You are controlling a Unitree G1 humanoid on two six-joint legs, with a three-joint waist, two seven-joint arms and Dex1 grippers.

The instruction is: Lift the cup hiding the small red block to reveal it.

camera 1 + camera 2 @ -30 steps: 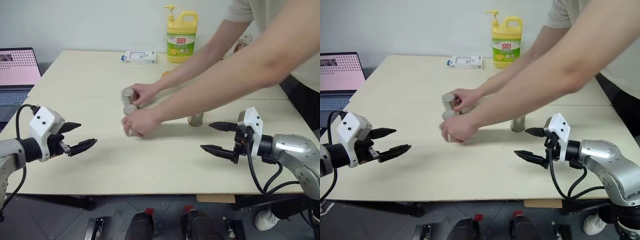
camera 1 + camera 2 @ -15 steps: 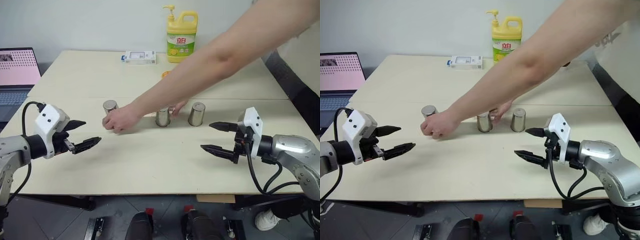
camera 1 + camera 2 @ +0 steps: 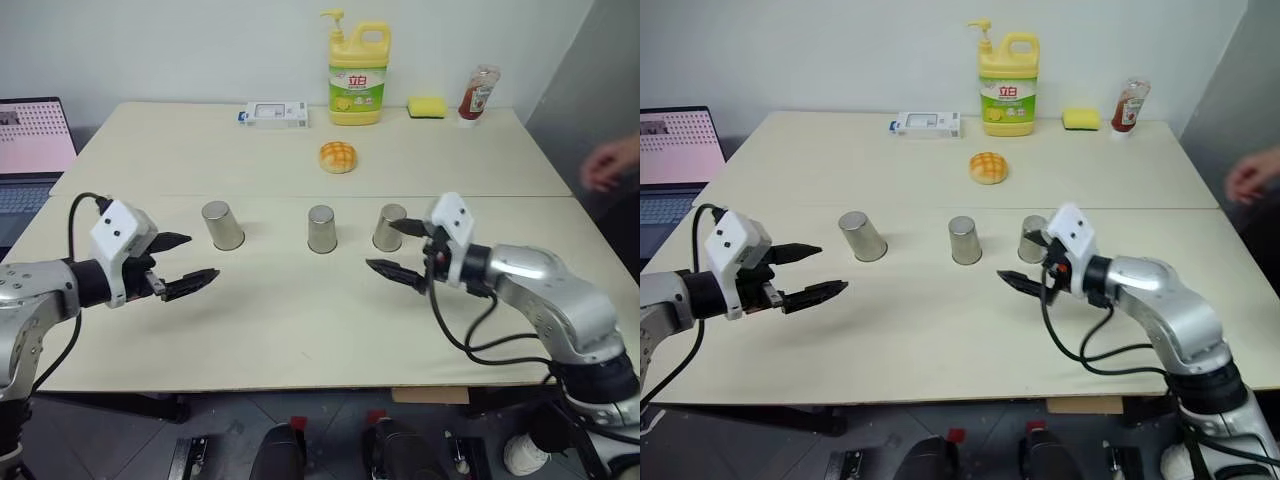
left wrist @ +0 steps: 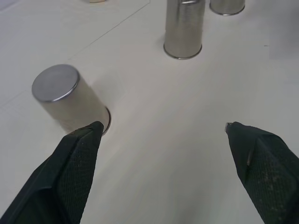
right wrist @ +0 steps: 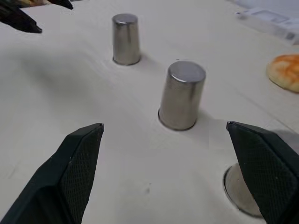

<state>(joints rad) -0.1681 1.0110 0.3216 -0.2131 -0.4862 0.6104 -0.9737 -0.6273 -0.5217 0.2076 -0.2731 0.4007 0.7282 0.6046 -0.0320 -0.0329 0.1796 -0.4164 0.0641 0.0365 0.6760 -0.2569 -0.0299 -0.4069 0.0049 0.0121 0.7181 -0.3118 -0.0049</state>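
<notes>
Lab-like test room: bare table (image 3: 300, 320) (laptop (image 3: 30, 150) alongside), plain wall (image 3: 180, 50)

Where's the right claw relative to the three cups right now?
In the left eye view the right claw, open, sits just in front of the rightmost cup, with the middle cup to its left.

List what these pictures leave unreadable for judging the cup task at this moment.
- The small red block: hidden; the left cup, middle cup and right cup all stand upside down and look alike, so which covers it cannot be told.
- Right cup: partly covered by the right gripper in the eye views; mostly hidden behind the gripper's finger in the right wrist view.
- Person's hand: blurred, cut off at the edge.
- Small print on the yellow bottle: too small to read.
</notes>
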